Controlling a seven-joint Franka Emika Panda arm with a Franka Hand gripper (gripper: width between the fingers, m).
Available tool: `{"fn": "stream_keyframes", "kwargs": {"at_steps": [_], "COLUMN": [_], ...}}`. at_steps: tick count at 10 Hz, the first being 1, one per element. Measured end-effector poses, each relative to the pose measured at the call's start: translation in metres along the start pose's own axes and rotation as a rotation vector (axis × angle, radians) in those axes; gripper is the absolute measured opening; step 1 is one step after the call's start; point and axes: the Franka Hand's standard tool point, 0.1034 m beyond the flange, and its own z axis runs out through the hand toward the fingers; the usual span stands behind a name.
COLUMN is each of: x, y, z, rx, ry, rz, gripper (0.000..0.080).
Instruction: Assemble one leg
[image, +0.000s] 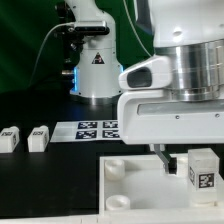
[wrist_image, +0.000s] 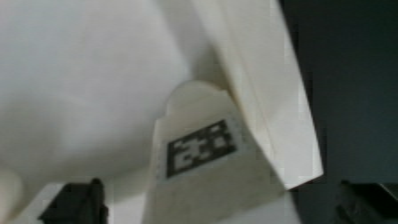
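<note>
Leg (image: 203, 170) with its tag facing out stands upright between the gripper (image: 184, 160) fingers (image: 161, 156), resting there on the white plate (image: 130, 180) at the exterior view's right, while two more legs (image: 10, 138) (image: 39, 138) lie well apart at the left, beside the marker board (image: 95, 128).

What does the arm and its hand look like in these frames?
The arm is glossy white with a grey metallic ring at the wrist and a boxy white housing below. In the exterior view, the hand has thin dark fingers. The wrist view shows only black fingertips at the frame edge. A thin cable is visible.
</note>
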Motion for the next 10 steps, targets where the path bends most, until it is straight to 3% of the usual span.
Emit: {"fn": "stream_keyframes", "kwargs": {"at_steps": [1, 3, 4, 5, 6, 8, 10], "x": [-0.0002, -0.0002, -0.0004, -0.0003, -0.0003, 0.0002, -0.0025], "y": [0.0012, 0.001, 0.0004, 0.0016, 0.002, 0.0058, 0.0094], "z": [0.0005, 0.0005, 0.0006, 0.0007, 0.0007, 0.0008, 0.0023], "rx": [0.001, 0.001, 0.005, 0.006, 0.005, 0.009, 0.041], "ry": [0.0, 0.0, -0.001, -0.001, -0.002, -0.014, -0.039], "rz": [-0.002, 0.041, 0.149, 0.251, 0.303, 0.662, 1.07], "gripper": [0.0648, 0.0418, 0.0418, 0.029, 0.029, 0.029, 0.029]}}
